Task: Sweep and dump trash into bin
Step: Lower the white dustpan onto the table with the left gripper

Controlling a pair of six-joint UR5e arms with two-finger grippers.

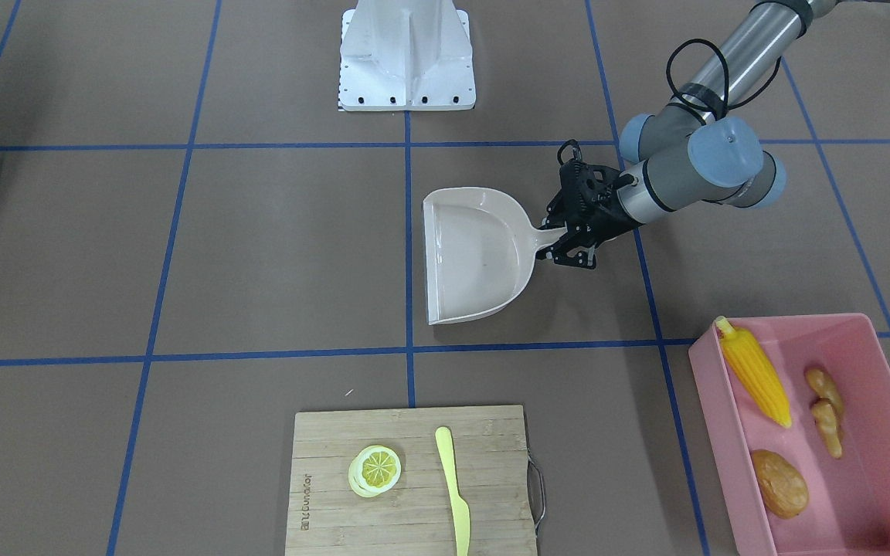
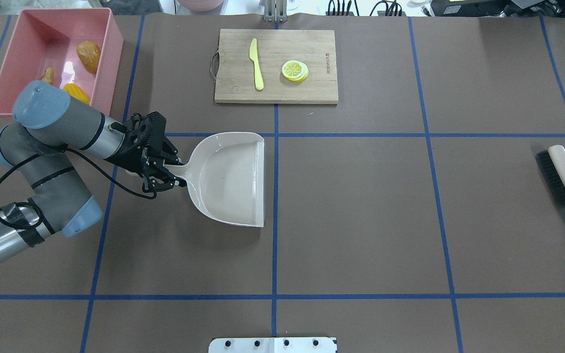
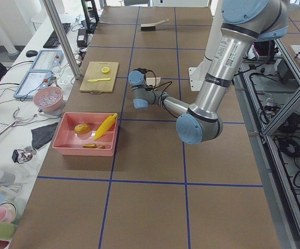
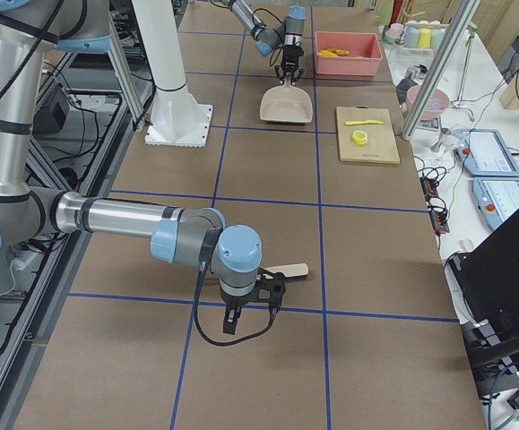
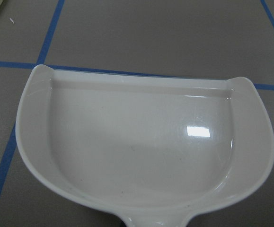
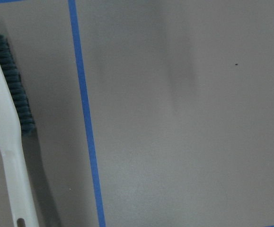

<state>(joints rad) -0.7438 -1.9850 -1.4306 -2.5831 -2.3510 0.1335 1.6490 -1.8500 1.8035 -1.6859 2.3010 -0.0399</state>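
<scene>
Trash in the bin, dustpan flat on the tabletop

The corn cob (image 1: pixel 758 378), potato (image 1: pixel 779 483) and ginger root (image 1: pixel 827 409) all lie inside the pink bin (image 1: pixel 793 318), which sits at the tabletop (image 1: pixel 259 255) edge on the robot's left. The left pincer (image 1: pixel 557 239) is at the neck of the beige dustpan (image 1: pixel 476 255), one finger on either side of the handle; they press on it. The pan lies flat near the tabletop's middle and holds nothing. The right pincer (image 4: pixel 250 296) hovers low just beside the brush (image 2: pixel 564 176), which lies on the tabletop on the robot's right; it is wide open. A cutting board (image 1: pixel 337 448) carries a lemon slice (image 1: pixel 374 469) and a yellow knife (image 1: pixel 453 486)
</scene>
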